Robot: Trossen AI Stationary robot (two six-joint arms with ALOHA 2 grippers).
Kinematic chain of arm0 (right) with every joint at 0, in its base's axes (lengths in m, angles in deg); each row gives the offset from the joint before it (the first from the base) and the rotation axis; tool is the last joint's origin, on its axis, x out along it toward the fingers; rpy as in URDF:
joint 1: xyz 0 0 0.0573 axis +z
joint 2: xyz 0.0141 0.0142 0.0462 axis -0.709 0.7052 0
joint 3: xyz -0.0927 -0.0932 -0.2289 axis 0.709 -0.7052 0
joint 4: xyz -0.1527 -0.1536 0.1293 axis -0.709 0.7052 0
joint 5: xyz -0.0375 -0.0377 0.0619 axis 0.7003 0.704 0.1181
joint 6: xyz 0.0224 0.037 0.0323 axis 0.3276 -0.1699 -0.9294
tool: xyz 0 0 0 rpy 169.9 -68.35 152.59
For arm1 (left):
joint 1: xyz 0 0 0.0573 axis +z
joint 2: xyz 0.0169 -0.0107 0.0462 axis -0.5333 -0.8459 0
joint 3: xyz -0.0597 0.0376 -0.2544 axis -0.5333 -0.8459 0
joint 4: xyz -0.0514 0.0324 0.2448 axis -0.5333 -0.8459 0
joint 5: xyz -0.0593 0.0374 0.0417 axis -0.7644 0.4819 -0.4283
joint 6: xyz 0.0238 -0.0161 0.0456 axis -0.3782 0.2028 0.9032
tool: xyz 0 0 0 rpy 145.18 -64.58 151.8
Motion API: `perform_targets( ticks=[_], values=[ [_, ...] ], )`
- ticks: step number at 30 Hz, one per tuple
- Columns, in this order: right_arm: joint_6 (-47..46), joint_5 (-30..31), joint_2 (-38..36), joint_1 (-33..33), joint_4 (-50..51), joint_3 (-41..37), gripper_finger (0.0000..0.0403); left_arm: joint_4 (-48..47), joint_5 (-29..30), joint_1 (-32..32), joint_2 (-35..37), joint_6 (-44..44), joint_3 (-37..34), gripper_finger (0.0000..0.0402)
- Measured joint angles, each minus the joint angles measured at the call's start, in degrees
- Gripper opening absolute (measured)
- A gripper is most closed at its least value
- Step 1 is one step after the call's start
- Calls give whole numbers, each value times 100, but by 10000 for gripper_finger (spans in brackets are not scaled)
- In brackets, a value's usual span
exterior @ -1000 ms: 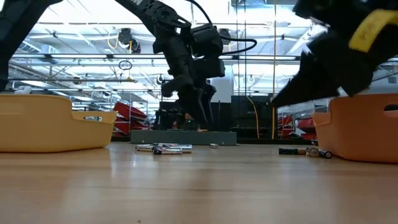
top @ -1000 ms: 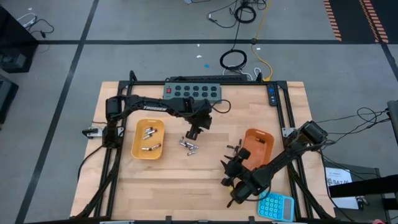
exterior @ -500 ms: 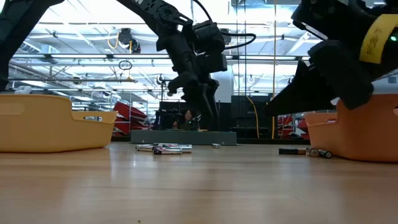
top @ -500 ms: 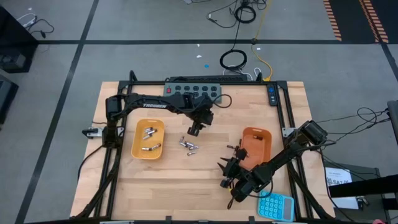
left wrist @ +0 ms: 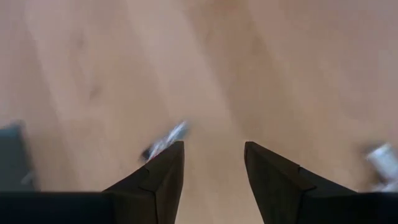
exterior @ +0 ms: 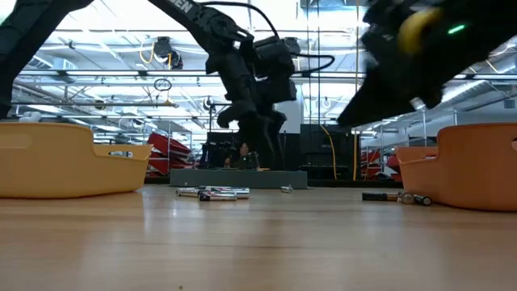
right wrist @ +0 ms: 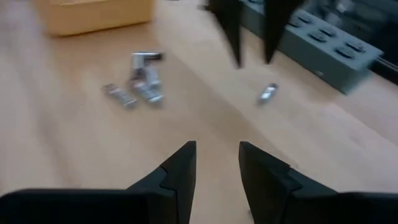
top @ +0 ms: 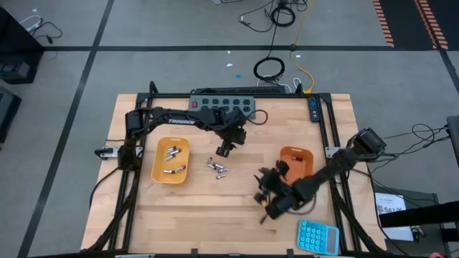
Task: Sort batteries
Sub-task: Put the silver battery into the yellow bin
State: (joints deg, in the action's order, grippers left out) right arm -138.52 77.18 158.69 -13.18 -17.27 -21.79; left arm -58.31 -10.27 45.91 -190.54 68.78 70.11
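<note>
A small cluster of silvery batteries [top: 219, 168] lay flat on the bare wood near the table's centre. At its 9 o'clock, more silver cells [top: 171, 160] rested inside a yellow-orange tray. At the cluster's 3 o'clock, a few small dark batteries [top: 269, 172] lay scattered just beside the orange tray.

White "TROSSEN" lettering (small, barely legible) runs along the left arm [top: 179, 122].
</note>
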Motion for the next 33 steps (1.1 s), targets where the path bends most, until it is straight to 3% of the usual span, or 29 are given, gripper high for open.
perform_targets(
  ticks=[5, 14, 22, 28, 33],
  values=[
    [536, -176, -53, -429, 89, -1, 114, 1088, -276, -268, 504, -415, -593, 163],
    [1509, -887, -233, -1245, -177, 0, 114, 3847, -84, -339, 2077, -1863, -3209, 159],
    [2376, -2099, -192, -2734, -1360, 0, 115, 5614, 1498, -1327, 3502, -2545, -5185, 159],
    [2731, -2947, 208, -3364, -1918, 38, 148, 6261, 2367, -1934, 3779, -2723, -5795, 159],
    [2693, -3121, 762, -3601, -1841, 398, 184, 6842, 3009, -2273, 3824, -2674, -6200, 159]
  ],
)
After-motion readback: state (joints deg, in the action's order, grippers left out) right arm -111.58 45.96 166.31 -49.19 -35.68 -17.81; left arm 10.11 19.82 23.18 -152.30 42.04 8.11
